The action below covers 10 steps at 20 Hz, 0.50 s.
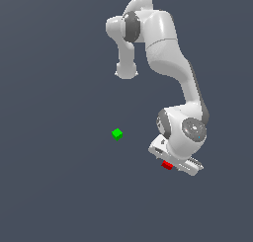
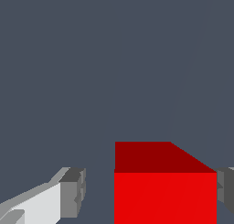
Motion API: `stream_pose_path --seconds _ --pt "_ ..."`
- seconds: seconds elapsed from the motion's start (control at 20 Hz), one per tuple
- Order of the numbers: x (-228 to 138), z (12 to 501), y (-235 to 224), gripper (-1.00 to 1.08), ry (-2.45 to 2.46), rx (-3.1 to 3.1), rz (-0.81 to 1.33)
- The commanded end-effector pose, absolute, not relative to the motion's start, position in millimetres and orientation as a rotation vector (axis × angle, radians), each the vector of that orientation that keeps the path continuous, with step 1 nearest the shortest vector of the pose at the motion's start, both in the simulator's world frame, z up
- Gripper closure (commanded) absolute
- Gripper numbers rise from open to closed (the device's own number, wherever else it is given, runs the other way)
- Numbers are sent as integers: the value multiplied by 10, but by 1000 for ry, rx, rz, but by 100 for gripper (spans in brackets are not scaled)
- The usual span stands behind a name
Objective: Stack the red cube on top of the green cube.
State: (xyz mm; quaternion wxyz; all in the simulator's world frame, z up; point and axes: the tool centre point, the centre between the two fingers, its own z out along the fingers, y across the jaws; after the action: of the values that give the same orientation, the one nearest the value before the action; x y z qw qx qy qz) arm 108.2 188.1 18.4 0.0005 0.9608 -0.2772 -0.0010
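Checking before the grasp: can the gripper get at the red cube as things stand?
Probably yes. The red cube sits between the open gripper's fingers, one side gapped, the other close. Nothing blocks it; the green cube lies apart.

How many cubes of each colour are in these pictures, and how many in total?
Red cube: 1, between the open jaws of the gripper
Green cube: 1, apart from the arm, toward the exterior view's left
Total: 2 cubes
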Motion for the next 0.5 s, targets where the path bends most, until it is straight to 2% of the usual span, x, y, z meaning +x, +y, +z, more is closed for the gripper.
stream_pose_path --seconds 0.0,0.05,0.45 --pt "1095 199 1884 -92 -871 3019 0" --pt "1095 199 1884 108 -871 3019 0" --pt "1095 199 1884 108 -871 3019 0"
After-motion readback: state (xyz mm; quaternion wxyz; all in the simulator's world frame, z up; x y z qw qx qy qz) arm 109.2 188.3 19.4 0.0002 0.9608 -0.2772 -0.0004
